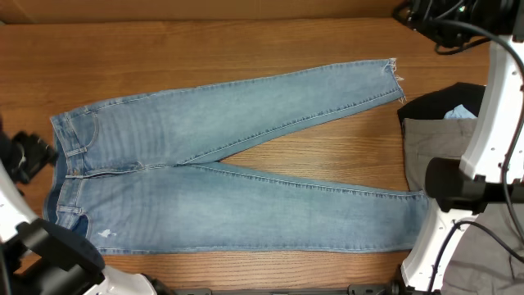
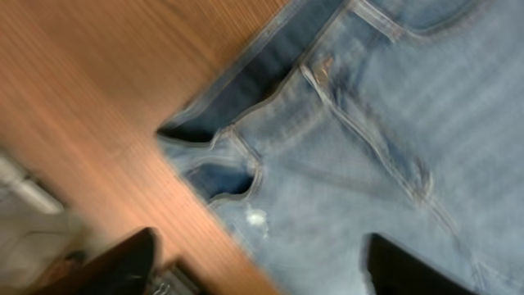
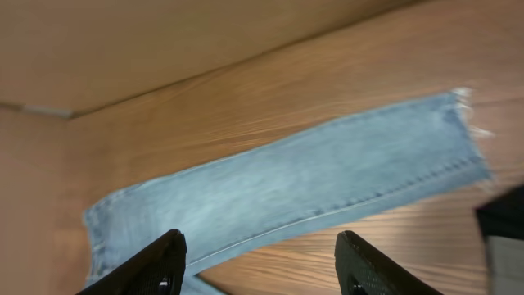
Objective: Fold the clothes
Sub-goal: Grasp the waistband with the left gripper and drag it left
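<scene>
The light-blue jeans lie flat on the wooden table, waist at the left and legs spread to the right. The upper leg ends in a frayed hem. The lower leg's hem is hidden under my right arm. In the left wrist view the waistband shows, and my left gripper hangs open and empty over the jeans' edge. In the right wrist view my right gripper is open and empty, above the upper leg. Grey trousers and a black top lie at the right.
My left arm sits at the front left corner, beside the waist. Black cables hang at the back right. A brown wall borders the table's far side.
</scene>
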{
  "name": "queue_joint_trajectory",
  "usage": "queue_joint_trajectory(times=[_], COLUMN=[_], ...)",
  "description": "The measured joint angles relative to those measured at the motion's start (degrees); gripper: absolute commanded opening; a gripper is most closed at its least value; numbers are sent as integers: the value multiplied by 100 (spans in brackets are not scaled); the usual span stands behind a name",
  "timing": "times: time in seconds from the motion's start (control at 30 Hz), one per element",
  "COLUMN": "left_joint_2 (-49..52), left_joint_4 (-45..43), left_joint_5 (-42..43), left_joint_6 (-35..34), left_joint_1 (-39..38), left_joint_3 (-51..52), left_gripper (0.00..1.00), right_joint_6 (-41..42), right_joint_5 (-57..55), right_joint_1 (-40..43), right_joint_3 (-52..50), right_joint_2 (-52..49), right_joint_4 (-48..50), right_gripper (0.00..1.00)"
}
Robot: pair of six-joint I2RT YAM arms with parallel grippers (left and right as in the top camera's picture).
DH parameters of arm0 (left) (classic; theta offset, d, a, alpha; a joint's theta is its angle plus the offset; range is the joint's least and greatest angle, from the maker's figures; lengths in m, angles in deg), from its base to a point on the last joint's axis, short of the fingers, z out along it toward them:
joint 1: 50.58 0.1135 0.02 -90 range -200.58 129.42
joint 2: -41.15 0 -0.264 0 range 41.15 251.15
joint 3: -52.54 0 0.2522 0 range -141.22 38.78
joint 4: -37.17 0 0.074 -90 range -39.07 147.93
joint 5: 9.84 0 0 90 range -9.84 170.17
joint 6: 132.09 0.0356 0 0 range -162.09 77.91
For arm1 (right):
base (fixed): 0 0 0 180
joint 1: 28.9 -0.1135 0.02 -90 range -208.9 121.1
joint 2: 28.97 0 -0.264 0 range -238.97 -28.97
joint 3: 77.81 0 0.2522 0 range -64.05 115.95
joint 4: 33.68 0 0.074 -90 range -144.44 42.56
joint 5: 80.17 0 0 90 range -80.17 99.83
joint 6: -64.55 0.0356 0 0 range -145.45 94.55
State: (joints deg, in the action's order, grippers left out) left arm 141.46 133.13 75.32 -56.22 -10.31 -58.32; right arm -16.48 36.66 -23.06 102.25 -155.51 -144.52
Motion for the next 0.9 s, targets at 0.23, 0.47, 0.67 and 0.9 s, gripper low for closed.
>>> queue_joint_trajectory(times=[0.23, 0.47, 0.67, 0.9], left_joint_2=[22, 22, 20, 31], left_joint_4=[-2031, -4044, -4470, -3945], left_joint_5=[874, 1198, 1873, 2509], left_joint_6=[382, 363, 273, 396], left_joint_1=[595, 590, 595, 586], left_joint_3=[2208, 3676, 4017, 2559], left_gripper=[15, 27, 24, 51], right_joint_6=[2, 4, 2, 7], right_joint_5=[42, 83, 81, 83], right_joint_1=[-798, -1150, -1156, -1158], right_joint_3=[20, 20, 20, 20], right_joint_2=[46, 46, 46, 46], right_joint_4=[-4, -7, -7, -7], right_gripper=[62, 62, 62, 64])
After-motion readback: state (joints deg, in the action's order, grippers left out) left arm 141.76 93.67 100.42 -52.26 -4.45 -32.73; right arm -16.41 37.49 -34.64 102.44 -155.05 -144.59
